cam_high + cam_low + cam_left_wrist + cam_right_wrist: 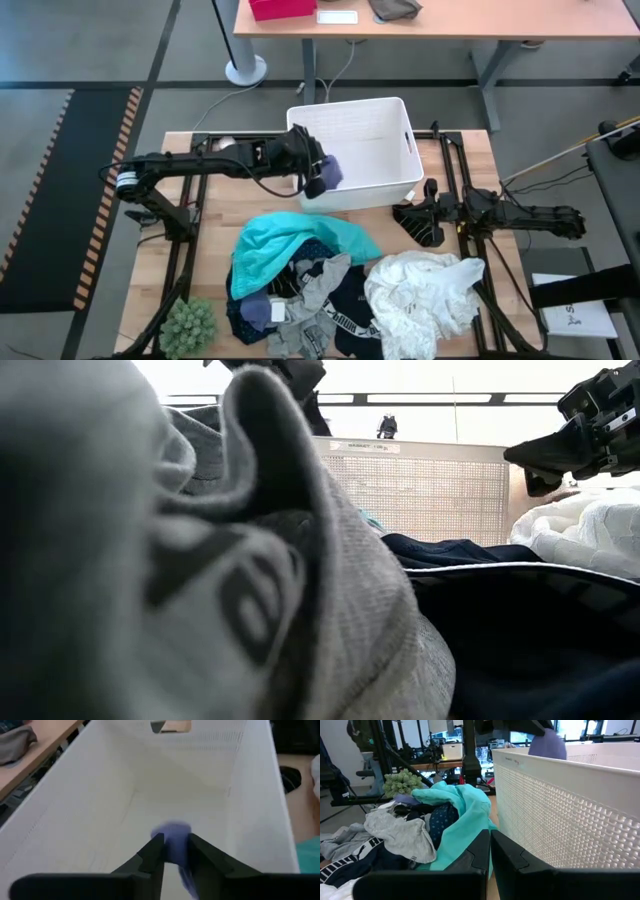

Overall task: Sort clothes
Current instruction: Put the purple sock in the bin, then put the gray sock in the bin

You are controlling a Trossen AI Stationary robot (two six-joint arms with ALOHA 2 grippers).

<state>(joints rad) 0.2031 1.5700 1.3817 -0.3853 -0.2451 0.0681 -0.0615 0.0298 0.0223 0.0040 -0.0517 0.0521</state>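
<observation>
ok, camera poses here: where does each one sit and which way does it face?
High: overhead, slanting down; both arms, white rectangular plastic bin, clothes pile.
Low: table height, behind a grey fabric garment, facing the bin; right hand enters from the right.
Left wrist: over the bin, looking inside; left hand around a small lavender fabric piece.
Right wrist: beside the bin wall, facing a teal fabric garment; fingers closed.
Shared: all four see the bin.

Overhead view slanting down, low view buried against grey garment [200, 580], wrist views sharing the white bin [570, 815] (inside, outside)
</observation>
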